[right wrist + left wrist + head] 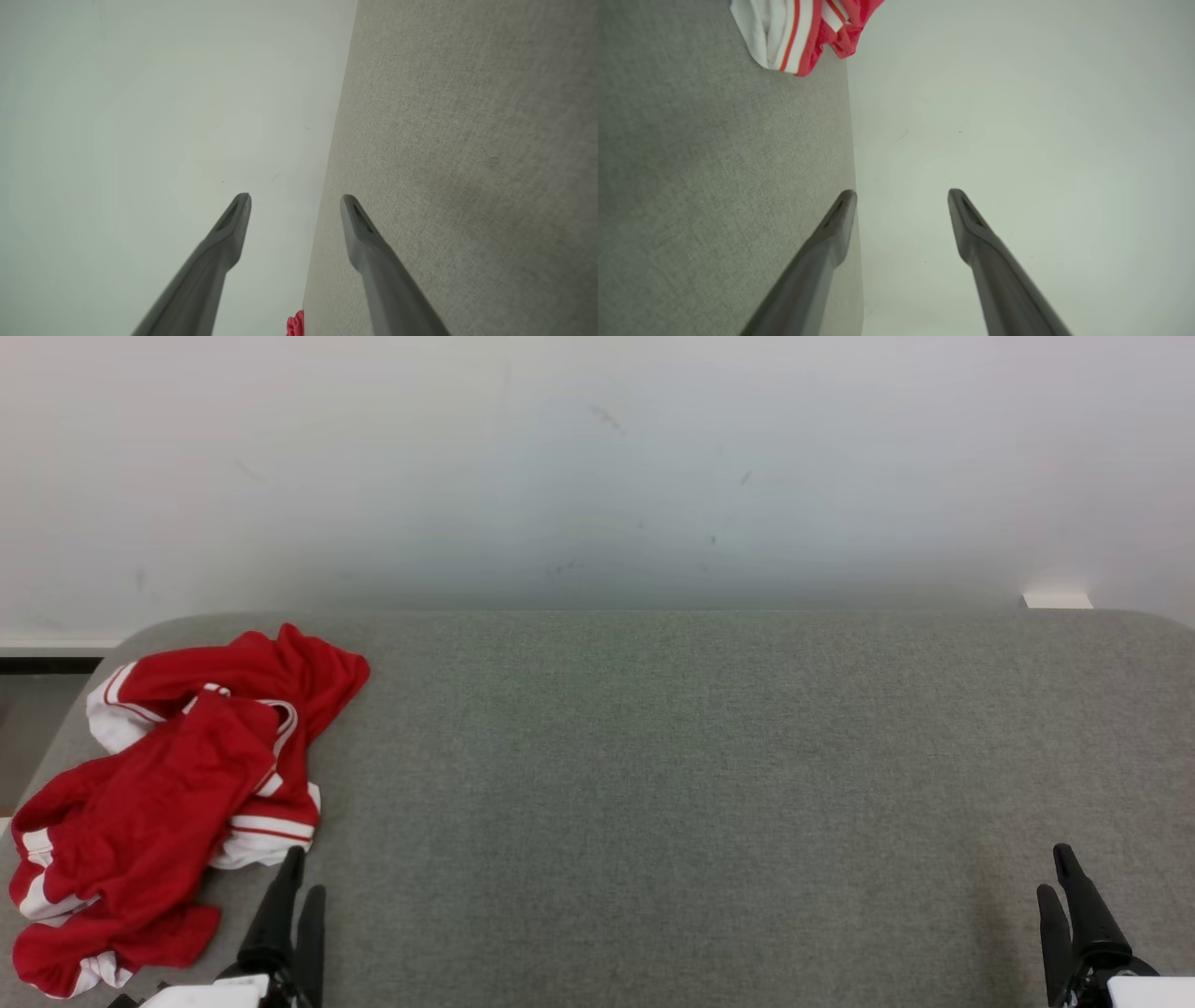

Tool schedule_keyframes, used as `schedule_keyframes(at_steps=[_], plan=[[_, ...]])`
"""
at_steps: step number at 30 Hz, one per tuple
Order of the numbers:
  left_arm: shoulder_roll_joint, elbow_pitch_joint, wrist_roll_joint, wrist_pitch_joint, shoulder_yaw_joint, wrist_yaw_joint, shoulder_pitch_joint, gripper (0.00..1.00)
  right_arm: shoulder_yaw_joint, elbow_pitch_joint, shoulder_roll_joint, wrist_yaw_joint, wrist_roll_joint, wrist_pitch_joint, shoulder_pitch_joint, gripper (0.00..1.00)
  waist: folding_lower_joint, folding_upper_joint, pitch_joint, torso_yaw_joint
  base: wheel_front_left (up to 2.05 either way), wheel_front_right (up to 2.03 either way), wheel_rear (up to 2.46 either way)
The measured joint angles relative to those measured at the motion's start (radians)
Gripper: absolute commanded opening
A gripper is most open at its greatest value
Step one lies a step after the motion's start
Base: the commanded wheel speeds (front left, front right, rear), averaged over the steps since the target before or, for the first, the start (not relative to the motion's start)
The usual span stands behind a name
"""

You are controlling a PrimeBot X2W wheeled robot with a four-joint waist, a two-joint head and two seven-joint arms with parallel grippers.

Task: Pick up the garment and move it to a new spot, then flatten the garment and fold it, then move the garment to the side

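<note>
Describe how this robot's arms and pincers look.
The left pincer and right pincer each have two long, matte black fingers tapering to narrow tips. Up close the fingers look dark grey, with a recessed slot near each tip. A white housing sits at each base.

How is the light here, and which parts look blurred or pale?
Head view: soft, even light; the garment is sharp and deep red, with only a faint shadow on the table beside the right end effector. Left wrist view: the garment looks paler, pinkish; the left end effector is soft near the lens. Right wrist view: its fingers blur likewise toward the bottom edge.
</note>
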Motion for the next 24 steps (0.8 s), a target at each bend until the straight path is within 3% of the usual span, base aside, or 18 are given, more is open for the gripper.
schedule_keyframes(at_steps=[11, 24], plan=[[0.0, -0.041, 0.05, -0.053, -0.022, 0.0, -0.002, 1.0, 0.057, -0.031, -0.001, 0.0, -0.05, -0.055, -0.001, 1.0, 0.0, 0.0, 0.001, 0.001, 0.0, 0.0, 0.0], [0.001, -0.09, 0.305, -0.109, -0.032, 0.003, -0.002, 1.0, 0.101, -0.092, -0.009, 0.0, -0.244, -0.11, -0.002, 1.0, 0.0, 0.0, 0.001, 0.002, 0.0, 0.0, 0.0]])
